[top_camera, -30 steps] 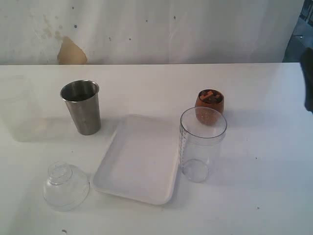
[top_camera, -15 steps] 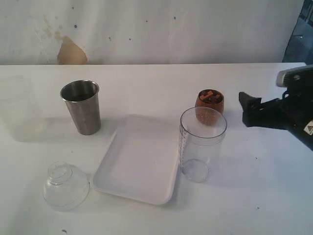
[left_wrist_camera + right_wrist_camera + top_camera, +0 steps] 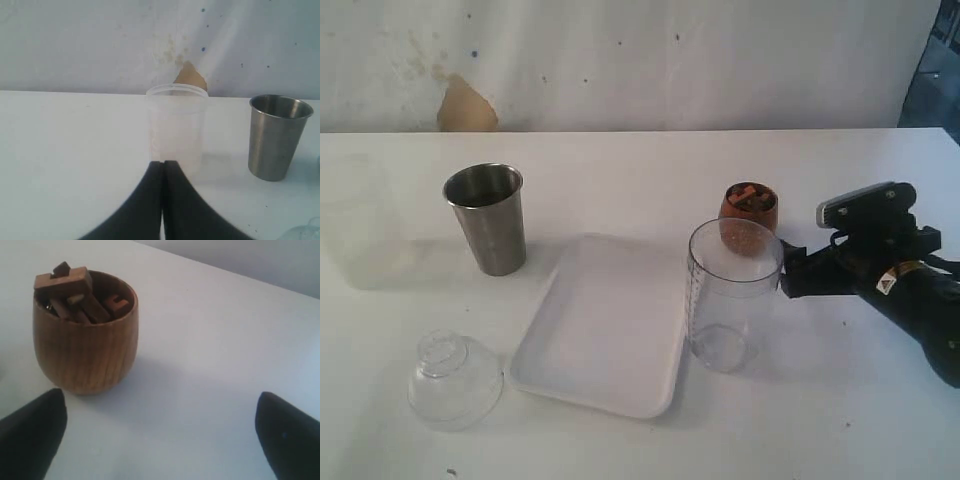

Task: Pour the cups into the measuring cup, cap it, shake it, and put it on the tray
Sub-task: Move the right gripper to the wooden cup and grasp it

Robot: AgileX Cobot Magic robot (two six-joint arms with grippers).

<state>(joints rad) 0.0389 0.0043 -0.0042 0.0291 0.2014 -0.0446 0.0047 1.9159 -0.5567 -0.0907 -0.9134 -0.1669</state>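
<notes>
Wooden cup (image 3: 85, 335), heaped with blocks (image 3: 75, 287), stands just behind the measuring cup (image 3: 732, 295). Right gripper (image 3: 160, 435), jaws wide, sits beside both, off-centre; could knock either over, clearance unclear. Left gripper (image 3: 163, 167) closed, empty.

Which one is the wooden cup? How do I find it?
Find the big flat white tray in the middle of the table. Just past its right edge stands a tall clear measuring cup, and right behind that sits the wooden cup. It is the only small, round, brown one, with wooden pieces poking out.
</notes>
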